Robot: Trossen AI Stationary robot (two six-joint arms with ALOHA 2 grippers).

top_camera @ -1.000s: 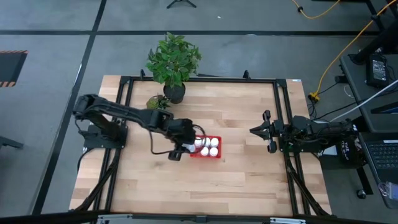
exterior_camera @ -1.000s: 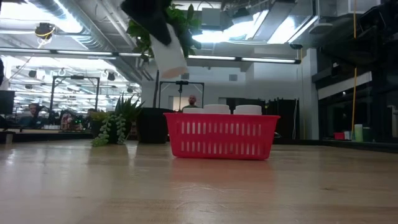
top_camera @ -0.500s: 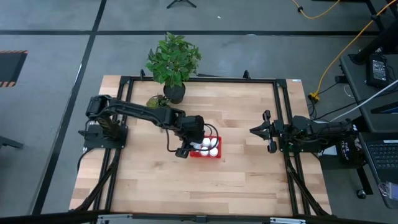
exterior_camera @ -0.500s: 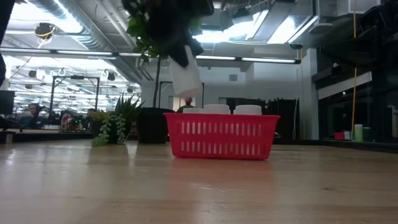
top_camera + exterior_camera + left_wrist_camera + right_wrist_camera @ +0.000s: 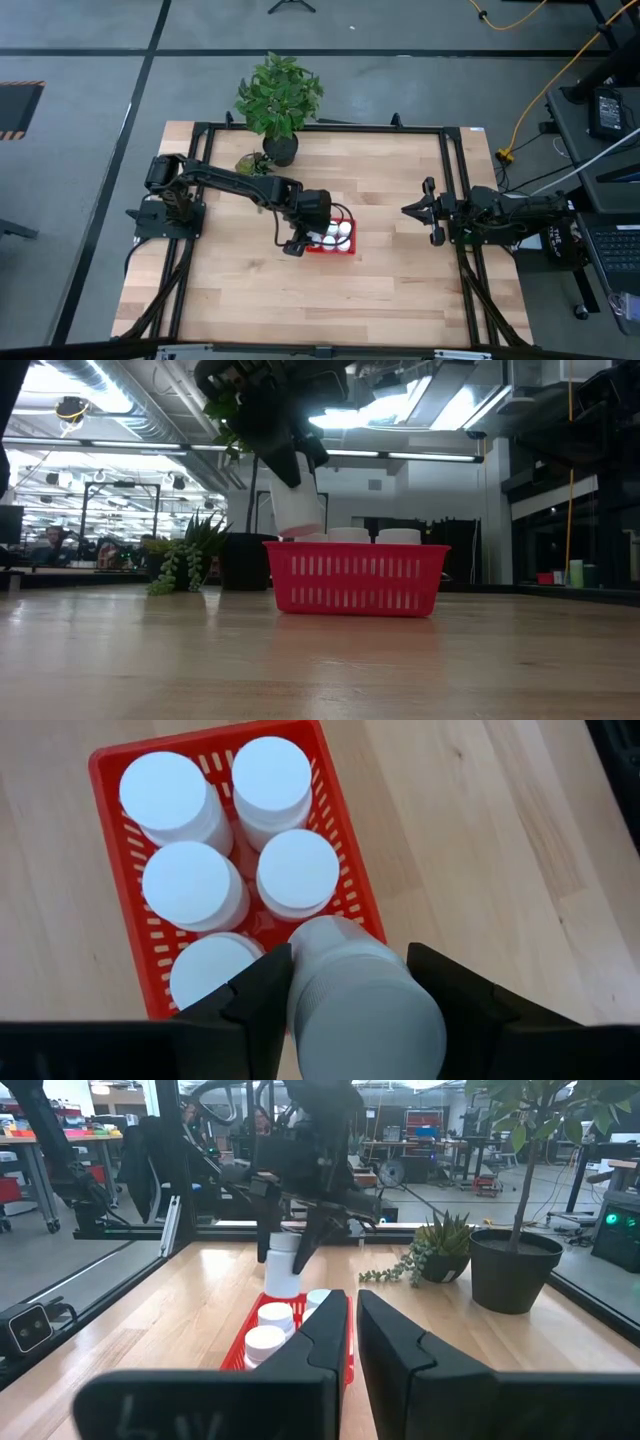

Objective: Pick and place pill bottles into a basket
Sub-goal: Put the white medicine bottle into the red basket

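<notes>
We log the left gripper clamped around a pill bottle, its long axis upright, cap up. It hangs over the basket, at that basket's one open corner. Five pill bottles stand in the basket, filling every other slot; the vacant slot sits right beneath the held one, so by our reading a straight descent is all the placement needs. Low view puts the held bottle's base about level with the basket rim. Right gripper waits well clear of the basket at the table's side, fingers nearly closed, holding nothing.
</notes>
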